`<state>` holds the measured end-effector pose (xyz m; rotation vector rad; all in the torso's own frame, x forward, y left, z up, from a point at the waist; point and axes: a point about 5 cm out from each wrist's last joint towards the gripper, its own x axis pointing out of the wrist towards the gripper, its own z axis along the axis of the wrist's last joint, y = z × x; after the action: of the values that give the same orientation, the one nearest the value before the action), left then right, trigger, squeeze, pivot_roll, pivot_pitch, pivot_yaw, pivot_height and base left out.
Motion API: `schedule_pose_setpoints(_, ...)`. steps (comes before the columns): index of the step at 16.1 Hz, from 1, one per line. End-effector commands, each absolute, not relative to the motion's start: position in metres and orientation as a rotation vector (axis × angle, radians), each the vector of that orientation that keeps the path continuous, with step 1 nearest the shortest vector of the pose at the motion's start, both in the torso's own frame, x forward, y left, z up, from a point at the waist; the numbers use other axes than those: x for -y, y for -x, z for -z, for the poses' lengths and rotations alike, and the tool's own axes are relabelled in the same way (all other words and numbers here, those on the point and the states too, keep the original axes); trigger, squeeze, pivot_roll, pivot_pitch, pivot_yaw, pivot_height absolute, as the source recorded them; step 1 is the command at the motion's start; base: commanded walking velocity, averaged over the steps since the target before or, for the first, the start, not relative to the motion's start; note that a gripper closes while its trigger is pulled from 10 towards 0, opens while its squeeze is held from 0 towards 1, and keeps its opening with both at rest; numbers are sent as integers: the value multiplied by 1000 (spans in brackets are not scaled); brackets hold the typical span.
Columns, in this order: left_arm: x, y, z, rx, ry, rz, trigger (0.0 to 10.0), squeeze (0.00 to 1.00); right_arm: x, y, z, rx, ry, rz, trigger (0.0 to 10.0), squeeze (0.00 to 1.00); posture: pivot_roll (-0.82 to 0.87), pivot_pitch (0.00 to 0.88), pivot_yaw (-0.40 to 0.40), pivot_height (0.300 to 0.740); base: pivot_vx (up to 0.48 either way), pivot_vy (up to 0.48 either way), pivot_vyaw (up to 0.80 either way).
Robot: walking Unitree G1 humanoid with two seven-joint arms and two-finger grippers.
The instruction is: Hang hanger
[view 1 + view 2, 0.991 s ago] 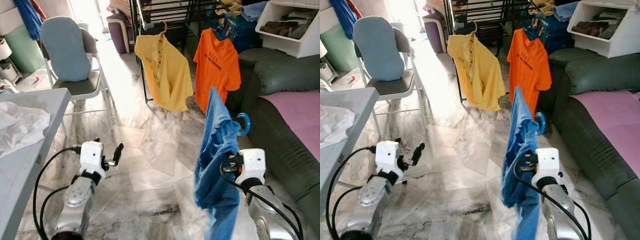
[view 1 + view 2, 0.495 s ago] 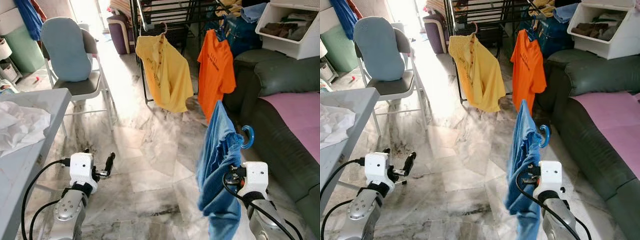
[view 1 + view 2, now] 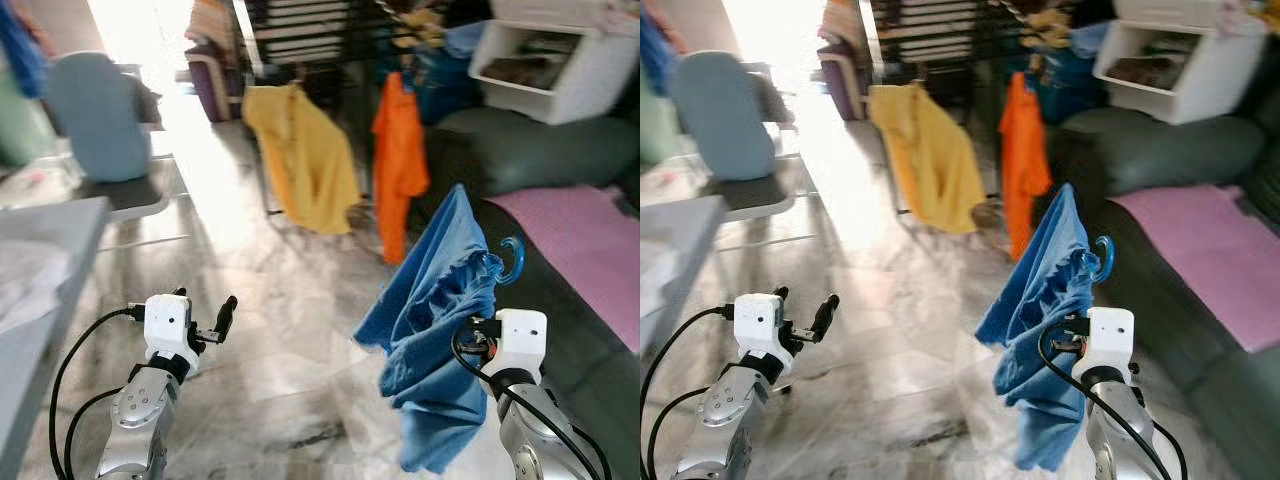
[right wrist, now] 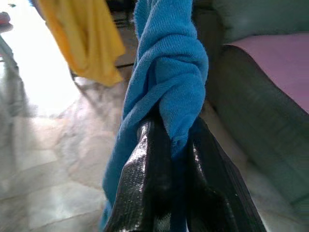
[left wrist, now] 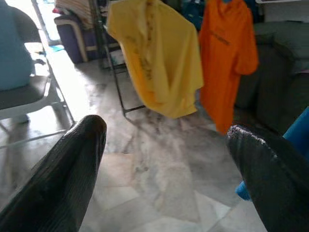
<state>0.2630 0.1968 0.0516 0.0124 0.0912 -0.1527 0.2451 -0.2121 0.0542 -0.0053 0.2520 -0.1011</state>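
A blue garment point(image 3: 430, 330) hangs on a blue hanger whose hook point(image 3: 512, 258) sticks up at its right side. My right gripper point(image 4: 169, 159) is shut on the bunched blue cloth at the hanger's neck, low at the right over the floor. The garment's lower part flares out to the left. At the back stands a dark drying rack point(image 3: 300, 30) with a yellow shirt point(image 3: 295, 155) and an orange shirt point(image 3: 398, 160) hanging from it. My left gripper point(image 5: 164, 140) is open and holds nothing, low at the left point(image 3: 225, 312).
A dark green sofa point(image 3: 530, 150) with a pink cloth point(image 3: 580, 235) runs along the right. A white bin point(image 3: 560, 60) sits behind it. A chair with a blue cushion point(image 3: 90, 120) and a grey table point(image 3: 40, 300) stand at the left. Marble floor lies between me and the rack.
The whole picture has shifted and blurred, so the camera has moved. The blue garment now swings out to the left. My left arm sits about as low as a second ago.
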Motion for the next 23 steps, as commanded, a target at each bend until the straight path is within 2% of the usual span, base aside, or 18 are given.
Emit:
schedule_pose_setpoints(1, -195, -264, -55, -82, -7, 153, 10000, 0, 208, -250, -61, -226, 3, 94, 10000, 0, -164, 0, 40, 740, 379, 0, 0)
schedule_pose_setpoints(4, -189, -263, -56, -84, 4, 171, 10000, 0, 207, -251, -62, -225, 5, 88, 10000, 0, -166, 0, 41, 740, 388, 0, 0)
schedule_pose_setpoints(16, -179, -274, -66, -79, 21, 145, 10000, 0, 203, -260, -68, -199, -1, 78, 10000, 0, -166, 0, 52, 740, 397, 0, 528)
schedule_pose_setpoints(23, -174, -278, -65, -95, 32, 145, 10000, 0, 206, -263, -69, -193, 1, 107, 10000, 0, -171, 0, 58, 740, 443, 0, 0)
